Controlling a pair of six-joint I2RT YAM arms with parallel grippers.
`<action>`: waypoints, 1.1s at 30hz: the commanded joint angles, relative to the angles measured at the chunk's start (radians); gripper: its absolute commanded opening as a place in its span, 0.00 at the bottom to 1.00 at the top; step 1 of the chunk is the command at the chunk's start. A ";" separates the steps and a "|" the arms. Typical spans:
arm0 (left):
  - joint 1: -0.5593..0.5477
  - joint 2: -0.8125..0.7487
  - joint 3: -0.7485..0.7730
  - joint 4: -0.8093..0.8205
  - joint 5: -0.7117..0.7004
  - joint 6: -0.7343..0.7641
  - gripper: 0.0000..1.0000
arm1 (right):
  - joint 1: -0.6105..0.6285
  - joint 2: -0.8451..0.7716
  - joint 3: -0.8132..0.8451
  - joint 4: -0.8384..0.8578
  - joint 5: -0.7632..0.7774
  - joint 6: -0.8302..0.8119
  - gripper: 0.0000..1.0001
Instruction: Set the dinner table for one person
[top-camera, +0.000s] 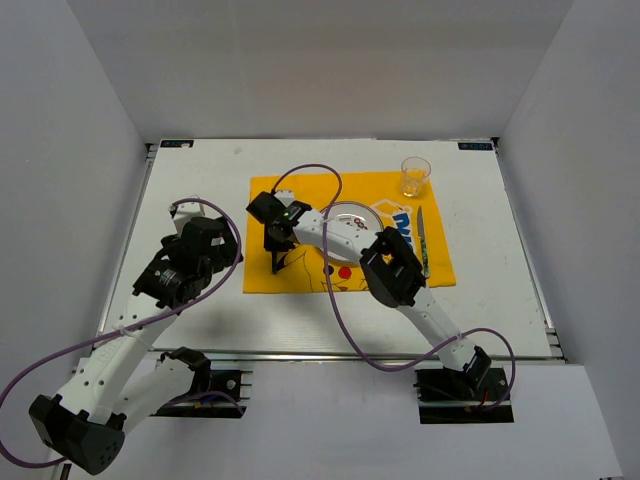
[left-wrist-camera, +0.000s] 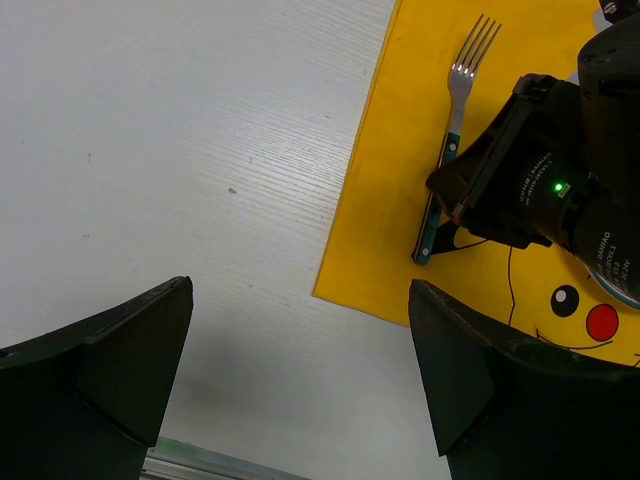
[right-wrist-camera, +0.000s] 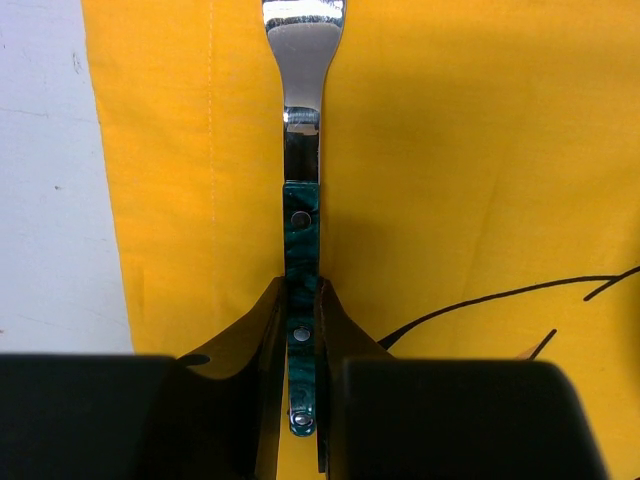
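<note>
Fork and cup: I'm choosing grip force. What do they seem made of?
The fork: polished metal head and neck, given the mirror glare; handle looks like marbled green plastic or resin with metal rivets. The cup: clear glass or plastic, see-through; which is unclear.

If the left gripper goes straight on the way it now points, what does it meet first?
Probably the bare dinner table, just beside the corner of the yellow cloth. The left gripper is open, and depth is unclear.

one fork in the right pincer — to its right one knife, one plate, one glass; under it one yellow cloth, one surface.
</note>
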 joint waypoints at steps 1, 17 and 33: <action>0.002 -0.014 -0.001 0.020 0.005 0.007 0.98 | 0.021 -0.058 -0.020 0.000 0.014 0.023 0.00; 0.002 -0.014 -0.002 0.020 0.005 0.007 0.98 | 0.023 -0.078 -0.037 0.010 0.024 0.017 0.40; 0.002 0.084 0.146 -0.092 -0.088 -0.029 0.98 | -0.014 -0.691 -0.418 0.043 0.194 -0.184 0.89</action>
